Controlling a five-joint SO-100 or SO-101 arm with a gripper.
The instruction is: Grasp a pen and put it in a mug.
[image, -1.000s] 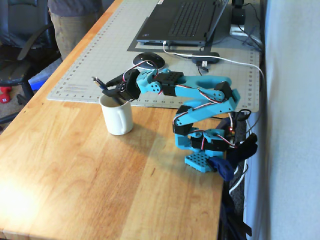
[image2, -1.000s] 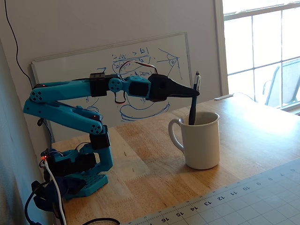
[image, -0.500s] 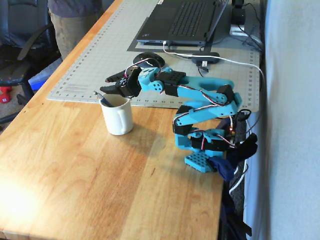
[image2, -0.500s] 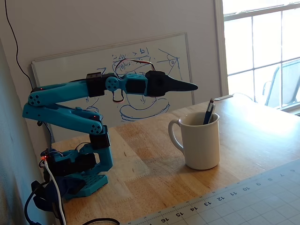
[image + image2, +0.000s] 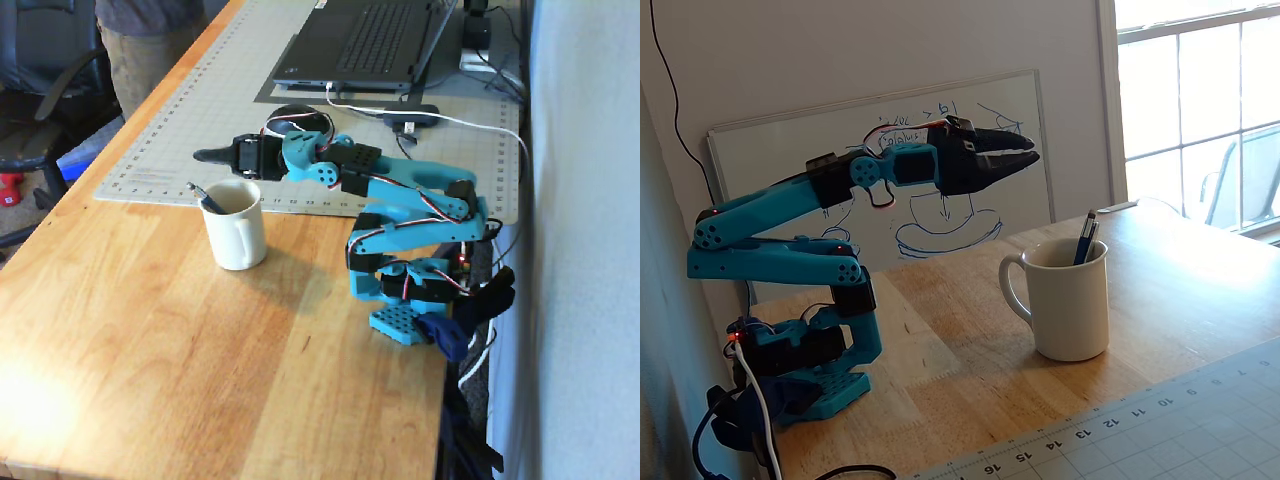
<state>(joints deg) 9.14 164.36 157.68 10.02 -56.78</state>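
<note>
The cream-white mug stands upright on the wooden table, its handle toward the camera in a fixed view; it also shows in the other fixed view with the handle to the left. The dark pen stands inside the mug, leaning on the rim, its upper end sticking out. My gripper hangs in the air above and behind the mug, empty. In a fixed view its black jaws are nearly together with only a thin gap at the tips.
A grey cutting mat lies behind the mug with a laptop and cables on it. A whiteboard leans on the wall behind the arm. The arm's blue base sits at the table's right edge.
</note>
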